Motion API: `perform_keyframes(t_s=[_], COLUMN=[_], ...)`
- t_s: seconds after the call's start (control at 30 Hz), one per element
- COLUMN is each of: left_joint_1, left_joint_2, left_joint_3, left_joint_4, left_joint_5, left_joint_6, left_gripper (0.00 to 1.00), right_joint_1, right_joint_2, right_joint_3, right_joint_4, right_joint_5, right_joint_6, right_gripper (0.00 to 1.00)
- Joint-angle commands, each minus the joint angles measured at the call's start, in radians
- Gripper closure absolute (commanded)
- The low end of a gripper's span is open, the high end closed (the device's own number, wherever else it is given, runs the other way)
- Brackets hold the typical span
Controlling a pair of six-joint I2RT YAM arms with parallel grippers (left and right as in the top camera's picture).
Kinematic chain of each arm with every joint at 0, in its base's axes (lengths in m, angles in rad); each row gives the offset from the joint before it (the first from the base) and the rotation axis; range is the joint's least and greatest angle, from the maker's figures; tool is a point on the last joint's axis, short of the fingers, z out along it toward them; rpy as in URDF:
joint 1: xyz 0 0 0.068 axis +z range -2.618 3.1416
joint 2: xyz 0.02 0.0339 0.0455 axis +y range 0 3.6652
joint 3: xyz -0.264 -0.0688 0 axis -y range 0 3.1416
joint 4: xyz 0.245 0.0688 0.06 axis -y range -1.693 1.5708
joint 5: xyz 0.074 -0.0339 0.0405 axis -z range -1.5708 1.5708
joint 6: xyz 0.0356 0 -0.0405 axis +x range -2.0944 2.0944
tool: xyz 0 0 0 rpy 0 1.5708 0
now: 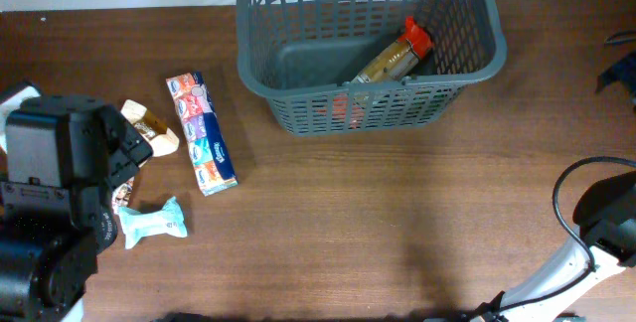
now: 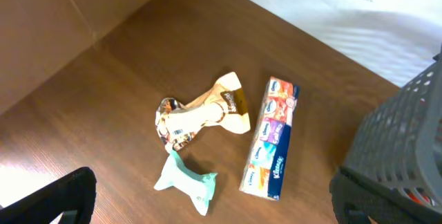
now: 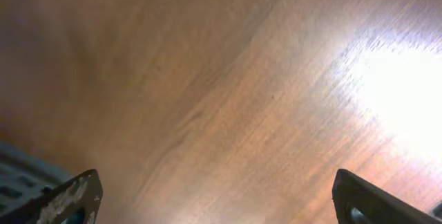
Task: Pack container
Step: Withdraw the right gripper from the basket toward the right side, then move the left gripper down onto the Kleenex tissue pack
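Observation:
The dark grey lattice basket [image 1: 467, 19] stands at the back centre of the table. A brown packet with a red end [image 1: 396, 56] lies inside it, and something red [image 1: 343, 108] shows through its front wall. The basket's wall also shows at the right of the left wrist view [image 2: 407, 134]. My left gripper [image 2: 210, 213] is open and empty, above a mint green packet [image 2: 186, 182]. A Kleenex tissue pack [image 2: 271, 137] and a tan snack wrapper [image 2: 204, 110] lie beyond it. My right gripper [image 3: 221, 203] is open and empty over bare wood.
In the overhead view the tissue pack [image 1: 202, 133], the tan wrapper [image 1: 151, 128] and the mint packet [image 1: 154, 223] lie at the left beside my left arm [image 1: 55, 193]. My right arm [image 1: 606, 218] is at the front right corner.

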Motion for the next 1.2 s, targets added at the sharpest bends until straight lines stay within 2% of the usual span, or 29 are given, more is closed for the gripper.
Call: perform_keyframes(t_s=[0.0, 0.17, 0.3, 0.4, 0.53, 0.57, 0.67, 0.9, 1.0, 1.17], left_joint_1=[0.005, 0.005, 0.031, 0.092, 0.177, 0.19, 0.218, 0.245, 0.245, 0.245], left_joint_2=[0.0, 0.034, 0.128, 0.233, 0.378, 0.407, 0.497, 0.668, 0.732, 0.85], left_joint_3=[0.003, 0.003, 0.003, 0.003, 0.003, 0.003, 0.003, 0.003, -0.006, -0.017], left_joint_4=[-0.011, 0.045, 0.069, 0.087, 0.12, 0.135, 0.195, 0.138, 0.145, 0.214], left_joint_5=[0.043, -0.004, 0.025, 0.115, 0.332, 0.39, 0.558, 0.576, 0.58, 0.579], left_joint_6=[-0.003, -0.003, -0.039, -0.072, -0.058, -0.017, 0.216, 0.585, 0.65, 0.656], left_gripper=[0.0, 0.0, 0.0, 0.0, 0.0, 0.0, 0.0, 0.0, 0.0, 0.0], right_joint_1=[0.0, 0.0, 0.0, 0.0, 0.0, 0.0, 0.0, 0.0, 0.0, 0.0], right_joint_2=[0.001, 0.002, 0.002, 0.002, 0.002, 0.002, 0.002, 0.002, 0.002, 0.002], right_joint_3=[-0.043, -0.049, -0.048, -0.049, -0.049, -0.049, -0.048, -0.048, -0.049, -0.049], right_joint_4=[0.007, 0.007, 0.007, 0.007, 0.007, 0.007, 0.007, 0.007, 0.007, 0.007], right_joint_5=[0.024, 0.024, 0.024, 0.024, 0.024, 0.024, 0.024, 0.023, 0.024, 0.024], right_joint_6=[-0.01, -0.01, -0.01, -0.01, -0.01, -0.01, -0.01, -0.01, -0.01, -0.01], right_gripper=[0.01, 0.01, 0.01, 0.01, 0.01, 0.01, 0.01, 0.01, 0.01, 0.01])
